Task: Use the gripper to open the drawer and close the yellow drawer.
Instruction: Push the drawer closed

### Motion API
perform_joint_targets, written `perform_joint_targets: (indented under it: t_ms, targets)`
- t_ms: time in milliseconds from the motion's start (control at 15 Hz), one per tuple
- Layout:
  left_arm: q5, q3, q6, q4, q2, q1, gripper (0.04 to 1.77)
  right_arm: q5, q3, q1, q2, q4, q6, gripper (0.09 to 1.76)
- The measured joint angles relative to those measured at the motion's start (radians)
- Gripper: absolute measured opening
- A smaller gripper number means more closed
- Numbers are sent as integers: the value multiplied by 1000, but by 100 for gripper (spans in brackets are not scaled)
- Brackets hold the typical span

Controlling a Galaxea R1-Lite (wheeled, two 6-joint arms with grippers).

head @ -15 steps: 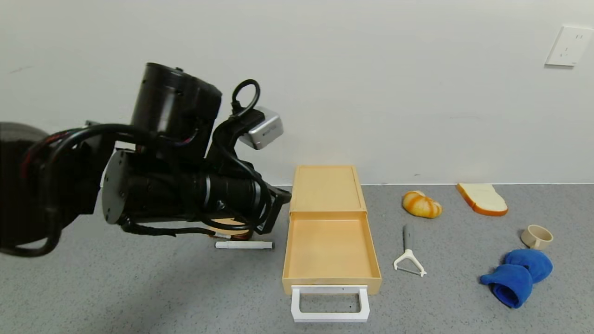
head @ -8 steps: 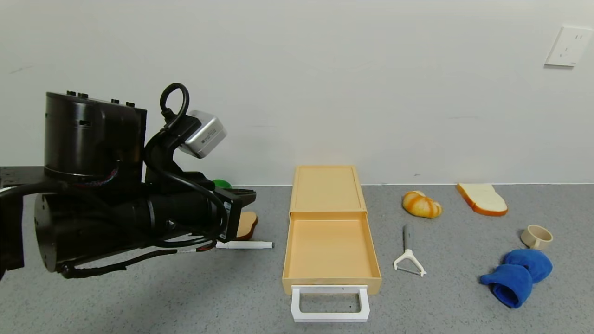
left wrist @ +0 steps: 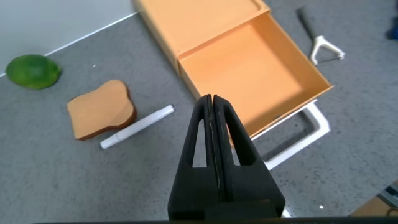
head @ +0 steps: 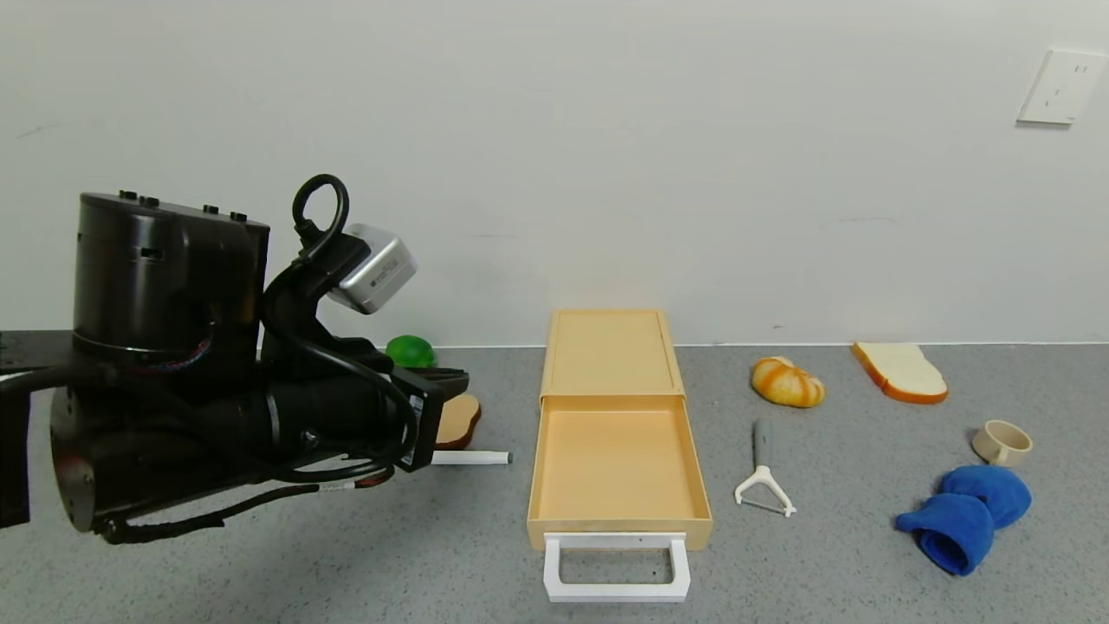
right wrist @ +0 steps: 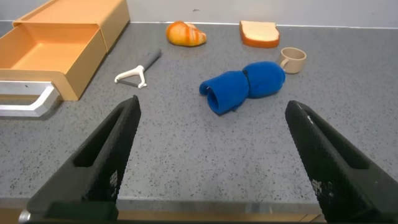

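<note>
The pale yellow drawer (head: 609, 351) stands in the middle of the grey table against the wall. Its tray (head: 613, 464) is pulled out toward me, empty, with the white loop handle (head: 616, 568) at the front. My left gripper (head: 459, 377) hovers above the table to the left of the drawer, apart from it, pointing toward it. In the left wrist view the gripper (left wrist: 212, 98) is shut with nothing between its fingers, above the table left of the tray. My right gripper (right wrist: 212, 104) shows only in the right wrist view, open and low at the table's front edge, with the drawer (right wrist: 50, 53) far off.
Left of the drawer lie a green lime (head: 410, 351), a brown toast slice (head: 457, 420) and a white marker (head: 472, 457). To its right are a peeler (head: 762, 485), a bread roll (head: 787, 381), a white toast slice (head: 901, 371), a cup (head: 1002, 442) and a blue cloth (head: 966, 516).
My left arm has swung left, away from the drawer, uncovering the lime and the brown toast slice. The gripper stayed shut. The drawer has not moved.
</note>
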Motion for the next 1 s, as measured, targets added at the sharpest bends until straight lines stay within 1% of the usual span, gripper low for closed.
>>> perform_joint_targets:
  t_ms: [133,200,333,533,600,800,1000]
  targets:
    - [122,16,8,-3,8,-27,11,0,0,0,0,0,0,171]
    - [163,29,10,-8,16,-46,11,0,0,0,0,0,0,171]
    - [175,46,2,0,28,-75,11,0,0,0,0,0,0,171]
    - [176,73,-14,1,58,-87,11,0,0,0,0,0,0,171]
    - [176,80,-47,2,69,-103,11,0,0,0,0,0,0,171]
    - [202,89,-211,9,110,-176,11,0,0,0,0,0,0,171]
    - [274,92,-333,8,170,-251,11,0,0,0,0,0,0,171]
